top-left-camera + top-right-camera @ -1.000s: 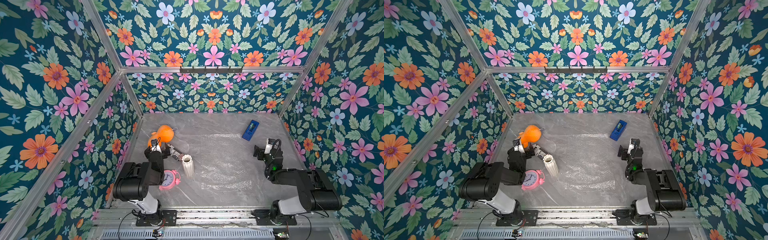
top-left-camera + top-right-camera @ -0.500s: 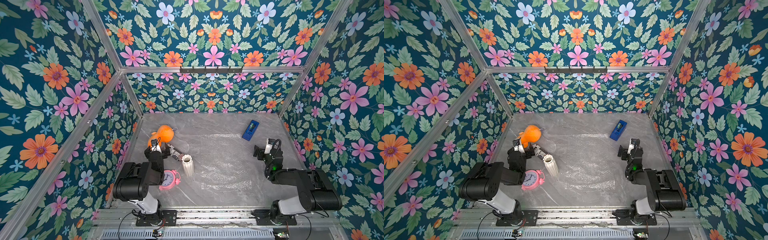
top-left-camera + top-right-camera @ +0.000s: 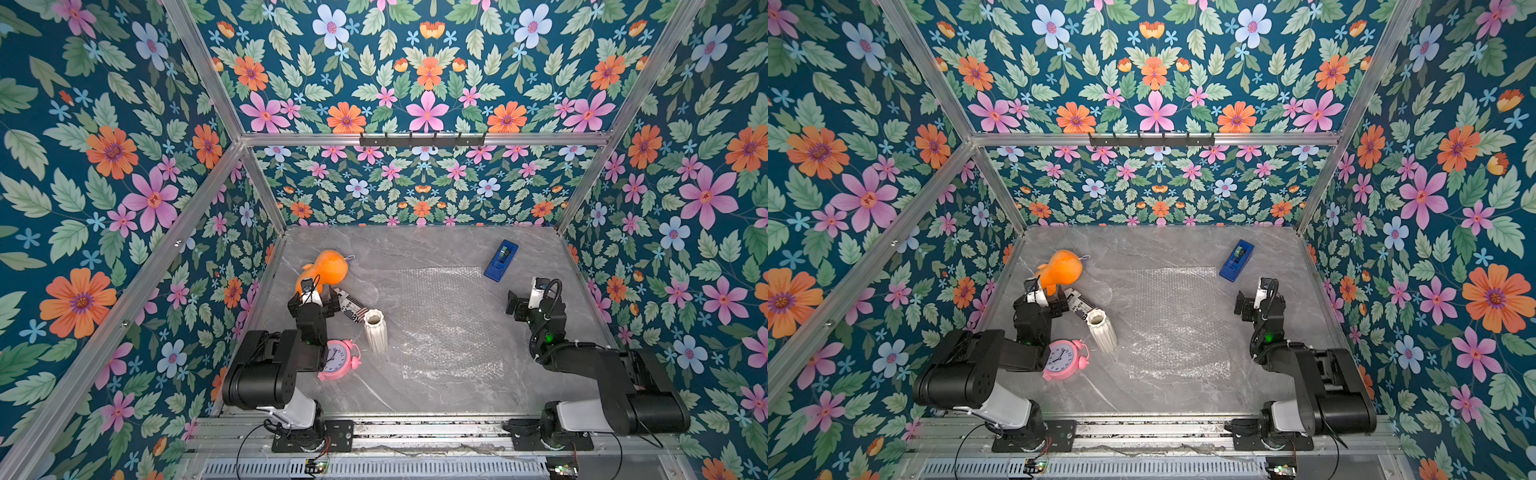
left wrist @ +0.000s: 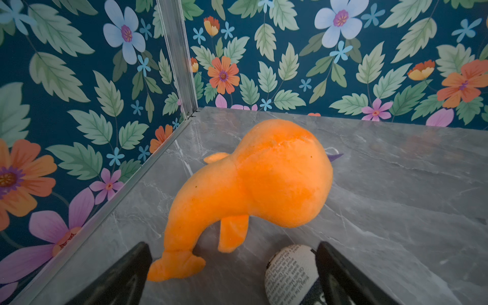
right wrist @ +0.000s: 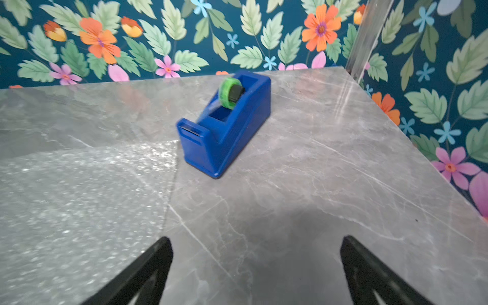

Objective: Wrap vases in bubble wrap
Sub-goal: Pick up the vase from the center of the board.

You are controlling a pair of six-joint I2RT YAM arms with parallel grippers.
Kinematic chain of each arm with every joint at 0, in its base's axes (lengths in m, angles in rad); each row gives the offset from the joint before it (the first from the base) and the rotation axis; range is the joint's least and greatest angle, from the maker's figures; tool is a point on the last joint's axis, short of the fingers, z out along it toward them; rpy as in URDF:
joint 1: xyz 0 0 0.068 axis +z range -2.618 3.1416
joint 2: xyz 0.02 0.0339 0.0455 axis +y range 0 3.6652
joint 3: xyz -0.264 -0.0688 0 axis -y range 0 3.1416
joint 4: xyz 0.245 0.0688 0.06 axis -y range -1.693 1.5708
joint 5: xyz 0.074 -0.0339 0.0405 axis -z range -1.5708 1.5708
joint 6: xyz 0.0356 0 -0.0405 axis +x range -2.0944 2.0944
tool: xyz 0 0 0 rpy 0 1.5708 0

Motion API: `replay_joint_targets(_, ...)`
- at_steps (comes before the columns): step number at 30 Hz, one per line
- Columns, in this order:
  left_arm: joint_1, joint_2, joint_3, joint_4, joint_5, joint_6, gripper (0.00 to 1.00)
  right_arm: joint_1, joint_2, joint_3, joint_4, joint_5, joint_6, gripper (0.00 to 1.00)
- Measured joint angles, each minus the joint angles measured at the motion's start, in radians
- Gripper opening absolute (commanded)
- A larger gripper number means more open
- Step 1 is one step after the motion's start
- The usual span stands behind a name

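**On the table's left side: a crowded vase and a flat sheet nobody has hold of**

Beside the left arm, the vase (image 3: 375, 330) stands upright on the table (image 3: 415, 245). It is hemmed in by a printed can (image 3: 353, 308) lying on its side behind it and a pink alarm clock (image 3: 338, 359) in front. The bubble wrap (image 3: 449, 324) lies flat just to its right, and the vase seems to be off it.

The left gripper (image 4: 232, 245) is spread wide and holds nothing. It faces an orange plush toy (image 4: 253, 182), with the can's end below one finger. Closing here would likely catch nothing, as the fingers are above the can. A swing toward the vase could also clip the can or the clock and tip the tall, narrow vase over.

The right gripper (image 5: 256, 239) is equally wide and empty, hanging over bare table at the wrap's edge. That sheet is thin and lies tight to the surface, so the fingers may skid over it instead of pinching an edge. A blue tape dispenser (image 5: 224, 126) stands at its far corner and could be dragged if the sheet is pulled.

Neither wrist view shows the vase. The left arm covers part of the clock and the can. The wrap's outline fades into the marble, so I cannot tell whether the vase's foot or the dispenser touches it. The right wrist view is slightly blurred.
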Motion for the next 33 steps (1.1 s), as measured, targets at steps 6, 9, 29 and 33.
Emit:
replay_joint_targets(6,-0.007,-0.431,0.166,-0.494,-0.178,-0.292,0.99,0.029,-0.443,0.068,-0.253,0.027,0.183,0.99)
replay_joint_targets(9,-0.003,-0.576,0.214,-0.757,-0.225,-0.489,0.96,0.036,-0.566,0.051,-0.309,-0.080,0.229,0.99)
replay_joint_targets(29,-0.006,-0.869,0.186,-1.435,0.183,-0.771,0.92,0.837,0.408,0.233,0.317,-0.444,-0.176,1.00)
replay_joint_targets(33,-0.006,-0.867,0.184,-1.456,0.208,-0.787,0.93,0.871,0.612,0.346,0.454,-0.457,-0.153,1.00)
